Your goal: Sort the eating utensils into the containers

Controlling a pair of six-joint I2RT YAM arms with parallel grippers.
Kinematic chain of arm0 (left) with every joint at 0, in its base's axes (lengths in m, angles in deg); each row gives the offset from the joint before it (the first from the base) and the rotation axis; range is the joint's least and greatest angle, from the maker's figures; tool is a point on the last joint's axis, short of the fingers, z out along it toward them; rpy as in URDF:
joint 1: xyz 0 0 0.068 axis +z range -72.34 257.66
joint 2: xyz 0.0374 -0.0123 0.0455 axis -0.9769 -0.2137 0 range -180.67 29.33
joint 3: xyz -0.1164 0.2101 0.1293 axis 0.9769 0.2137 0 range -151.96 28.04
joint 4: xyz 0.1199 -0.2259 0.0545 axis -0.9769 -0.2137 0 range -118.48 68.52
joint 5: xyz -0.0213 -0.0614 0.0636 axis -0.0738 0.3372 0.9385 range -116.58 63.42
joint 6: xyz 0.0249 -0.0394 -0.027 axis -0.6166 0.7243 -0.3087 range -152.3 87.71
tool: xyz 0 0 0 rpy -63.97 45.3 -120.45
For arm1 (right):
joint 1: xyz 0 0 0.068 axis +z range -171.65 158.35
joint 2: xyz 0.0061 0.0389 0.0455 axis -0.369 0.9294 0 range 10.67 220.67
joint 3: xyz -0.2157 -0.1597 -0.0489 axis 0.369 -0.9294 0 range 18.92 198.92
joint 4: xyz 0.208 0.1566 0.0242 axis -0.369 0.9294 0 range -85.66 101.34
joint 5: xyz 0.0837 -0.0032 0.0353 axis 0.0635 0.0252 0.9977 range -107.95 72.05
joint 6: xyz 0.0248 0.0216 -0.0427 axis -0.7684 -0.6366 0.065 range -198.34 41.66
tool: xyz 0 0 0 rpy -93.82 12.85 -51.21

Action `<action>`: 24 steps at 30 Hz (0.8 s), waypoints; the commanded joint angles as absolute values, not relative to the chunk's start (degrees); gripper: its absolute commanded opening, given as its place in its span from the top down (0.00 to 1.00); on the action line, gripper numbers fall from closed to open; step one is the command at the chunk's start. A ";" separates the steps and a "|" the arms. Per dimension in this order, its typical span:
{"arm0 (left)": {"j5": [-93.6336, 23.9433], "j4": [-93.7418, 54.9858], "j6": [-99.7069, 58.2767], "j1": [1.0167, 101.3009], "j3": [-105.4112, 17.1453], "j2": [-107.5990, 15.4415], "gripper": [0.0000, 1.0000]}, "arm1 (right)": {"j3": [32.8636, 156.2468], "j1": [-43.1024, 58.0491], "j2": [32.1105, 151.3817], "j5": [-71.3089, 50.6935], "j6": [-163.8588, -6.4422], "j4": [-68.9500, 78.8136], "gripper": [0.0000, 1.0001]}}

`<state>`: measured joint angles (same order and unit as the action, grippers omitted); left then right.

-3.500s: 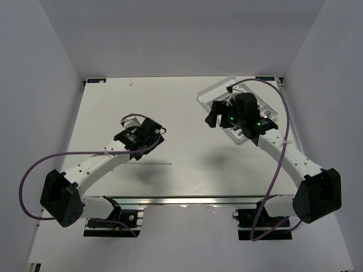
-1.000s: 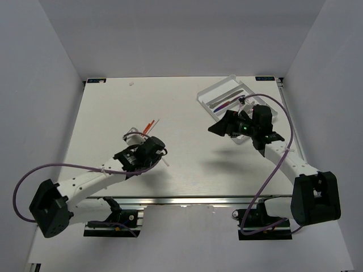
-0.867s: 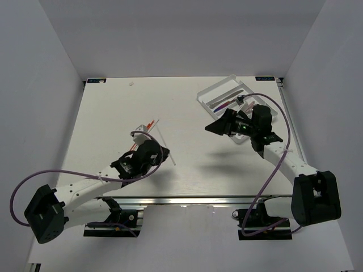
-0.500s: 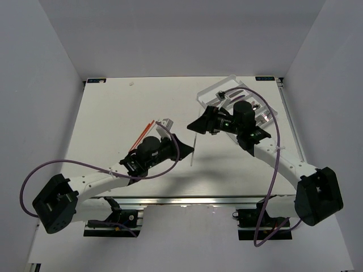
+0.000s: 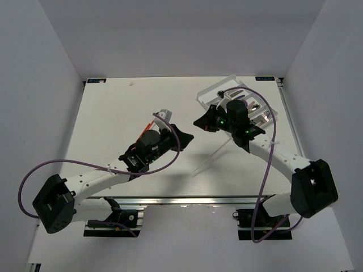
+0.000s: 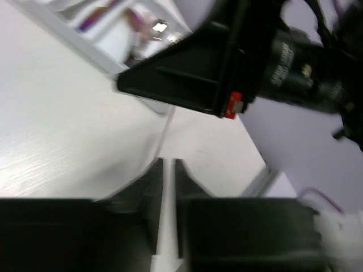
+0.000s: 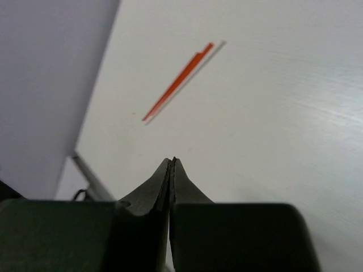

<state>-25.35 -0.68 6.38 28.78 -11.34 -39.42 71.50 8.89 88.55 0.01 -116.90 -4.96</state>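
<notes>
Over the table's middle, my left gripper (image 5: 184, 135) (image 6: 168, 161) is slightly open and empty, with a slim silver utensil (image 6: 168, 192), whose strip runs forward, beyond the jaws. That strip reaches up toward one of the right gripper's black fingers (image 6: 187, 79), which crosses just ahead; contact cannot be told. My right gripper (image 5: 198, 122) (image 7: 172, 160) is shut, jaws pressed together, nothing showing beyond the tips. A red-orange utensil (image 7: 178, 79) (image 5: 148, 123) lies on the table beside a silver one (image 7: 190, 71). The white tray (image 5: 218, 88) (image 6: 62, 31) sits at the back right, holding a purple utensil (image 6: 99, 10) and silver ones (image 5: 258, 110).
A thin pale streak (image 5: 211, 156) lies across the table in front of the two grippers; it is the slim silver utensil. The right forearm (image 5: 266, 150) hangs over the tray's near side. Grey walls close in left, right and back.
The left gripper carried the silver utensil up and right toward the tray. The right gripper swung left to meet it and went from open to shut.
</notes>
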 commanded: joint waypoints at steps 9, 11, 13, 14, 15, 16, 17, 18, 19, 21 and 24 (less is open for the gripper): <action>10.14 -46.91 5.33 29.41 -26.44 -28.94 0.02 | 74.21 8.14 91.35 -28.21 -105.14 14.60 0.11; 9.81 -51.08 1.38 29.41 -31.08 -29.91 0.02 | 73.24 8.05 90.30 -35.56 -109.42 17.07 0.11; 8.93 -58.20 -2.13 29.41 -33.91 -32.53 0.02 | 73.15 8.05 89.77 -37.37 -112.60 21.09 0.11; 8.31 -60.22 -3.45 29.41 -34.88 -33.33 0.02 | 72.89 8.05 89.24 -38.16 -114.09 22.17 0.11; 8.22 -62.24 -5.03 29.41 -34.37 -33.86 0.02 | 72.19 8.05 88.80 -39.12 -118.46 23.05 0.11; 8.74 -62.44 -6.96 29.41 -33.41 -34.21 0.02 | 70.53 8.05 88.19 -39.48 -121.02 23.75 0.11; 10.75 -62.44 -7.16 29.41 -32.09 -34.39 0.02 | 69.64 8.05 87.14 -40.53 -124.01 24.54 0.12; 11.90 -61.57 -7.07 29.41 -28.95 -34.13 0.02 | 69.02 8.05 86.70 -42.19 -130.39 26.12 0.14; 12.61 -60.43 -6.37 29.49 -27.00 -33.69 0.02 | 68.50 8.05 85.65 -45.16 -133.33 29.18 0.14; 11.92 -58.92 -6.54 29.76 -24.09 -32.64 0.02 | 65.78 8.14 84.67 -46.68 -137.73 29.47 0.15; 16.73 -62.17 -4.26 29.76 -25.05 -32.73 0.02 | 64.88 8.67 85.54 -49.32 -138.45 30.60 0.17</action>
<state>11.04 -59.39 -4.44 29.50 -24.10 -34.02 65.49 8.15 85.60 -42.61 -130.96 26.73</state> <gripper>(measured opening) 0.983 0.831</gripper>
